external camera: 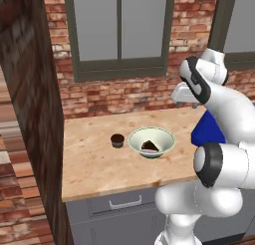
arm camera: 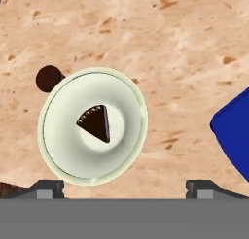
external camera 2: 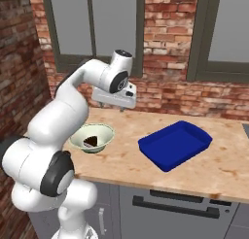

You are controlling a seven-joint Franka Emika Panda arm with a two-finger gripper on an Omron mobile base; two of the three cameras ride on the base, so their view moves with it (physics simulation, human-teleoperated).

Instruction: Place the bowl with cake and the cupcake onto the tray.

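Note:
The pale greenish-white bowl rests on the counter with a dark brown wedge of cake inside. The small dark cupcake stands just left of the bowl, close to its rim. Farther right on the counter lies the deep blue tray, with nothing in it. My gripper hangs well above the counter, slightly right of the bowl, pointing down. It is open, fingers wide apart, holding nothing.
A brick wall with windows runs behind the wooden counter. A tall brick column borders the counter's left end. Grey drawers sit under the front edge. My own arm hides part of the tray in the left base view.

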